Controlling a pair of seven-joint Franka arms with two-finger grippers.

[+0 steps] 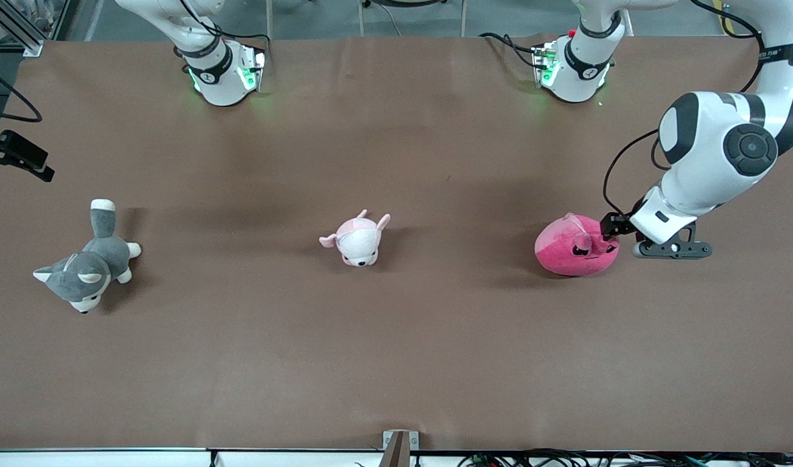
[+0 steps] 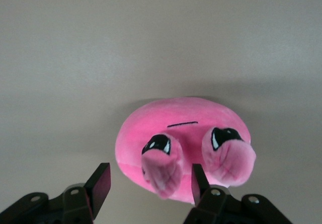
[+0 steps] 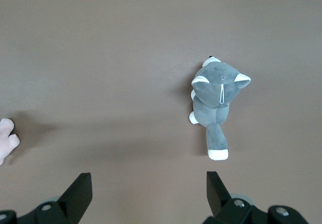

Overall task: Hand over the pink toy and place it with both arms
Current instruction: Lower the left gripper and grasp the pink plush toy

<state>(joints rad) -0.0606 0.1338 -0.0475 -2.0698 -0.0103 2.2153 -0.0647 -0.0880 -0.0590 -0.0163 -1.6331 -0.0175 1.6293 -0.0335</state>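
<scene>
The pink toy point(image 1: 572, 246) lies on the brown table toward the left arm's end. In the left wrist view point(image 2: 176, 128) it shows its dark eyes and two floppy pink flaps. My left gripper point(image 1: 610, 227) is well above the toy's edge, on the side toward the left arm's end of the table. It is open point(image 2: 150, 183), with nothing between its fingers. My right gripper point(image 3: 149, 189) is open and empty, high over the table near the husky. Its black fingers show at the left edge of the front view.
A pale pink-and-white puppy plush point(image 1: 358, 239) lies at mid-table. A grey-and-white husky plush point(image 1: 88, 259) lies toward the right arm's end, also in the right wrist view point(image 3: 216, 95). My black right gripper point(image 1: 13, 155) sticks in at that table edge.
</scene>
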